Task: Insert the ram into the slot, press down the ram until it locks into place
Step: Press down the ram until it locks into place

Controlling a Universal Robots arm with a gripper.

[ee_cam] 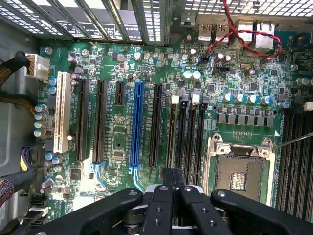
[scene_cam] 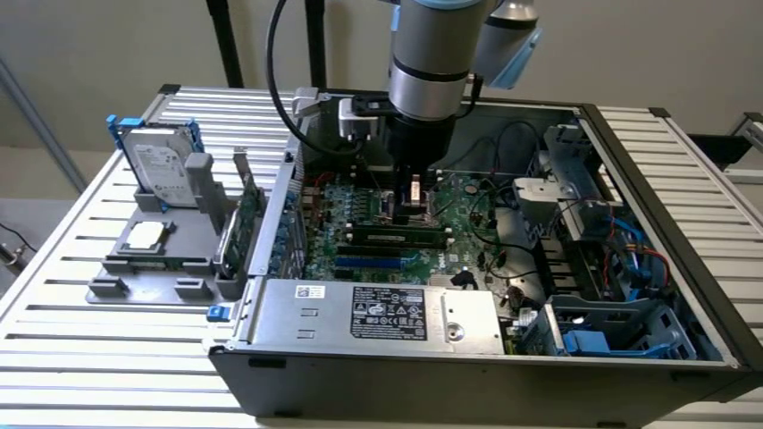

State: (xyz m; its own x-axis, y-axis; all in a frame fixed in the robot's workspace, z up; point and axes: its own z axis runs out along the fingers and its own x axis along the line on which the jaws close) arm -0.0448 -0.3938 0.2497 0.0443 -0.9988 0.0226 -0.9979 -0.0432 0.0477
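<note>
The gripper [ee_cam: 173,196] had its fingers pressed together above the slot [ee_cam: 185,137]. The ram [scene_cam: 394,236] lay seated across the board [scene_cam: 357,214]; pushing straight down, evenly, seemed wisest for locking it.

The case [scene_cam: 477,357] is laid open on the table [scene_cam: 71,268], with the motherboard [scene_cam: 357,223] flat inside. The gripper [scene_cam: 412,210] is positioned over the board's middle; the ram [scene_cam: 396,238] is seated just before it, toward the power supply [scene_cam: 381,313] at the case's near wall. A drive cage [scene_cam: 608,340] is placed toward the exterior view's right. Outside the case, on the exterior view's left, a hard drive [scene_cam: 161,170] is stood in a holder [scene_cam: 155,259], behind a processor [scene_cam: 146,235].

In the wrist view, four parallel slots [ee_cam: 186,137] are found between the expansion sockets [ee_cam: 98,122] and the processor socket [ee_cam: 242,169].
</note>
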